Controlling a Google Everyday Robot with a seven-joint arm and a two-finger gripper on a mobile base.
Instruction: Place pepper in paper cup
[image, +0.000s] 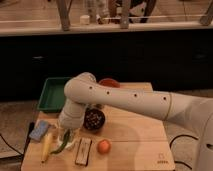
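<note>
Nearest to the camera, along the front of the wooden tabletop (130, 150), lie a light tan rectangular bar-shaped packet (83, 151) and, just to its right, a small round orange fruit (103, 146). At the front left lies a yellow banana (47, 146), with a blue sponge-like block (40, 130) just behind it.

The pepper (62, 145) sits between the banana and the packet: a slim, curved, green piece whose upper end rises to the gripper (65, 136). The jaws are closed and pinch the pepper at that upper end, while its lower tip points down and left, close to the tabletop. Whether the tip touches the surface cannot be determined.

A pale, rounded shape directly under the gripper may be the paper cup (70, 139); it is largely covered by the gripper and the pepper, and its rim and contents cannot be made out.

Further back, a dark bowl (93, 119) stands near the centre of the tabletop and holds a dark, speckled filling. Behind it, an orange bowl (109, 82) is mostly hidden by the arm; its contents are not visible. A green tray (51, 94) occupies the rear left corner, and its visible floor is bare.

The white arm (130, 100) enters from the right edge, runs left across the tabletop, bends at a rounded elbow above the tray, and turns downward to the gripper at the front left.
</note>
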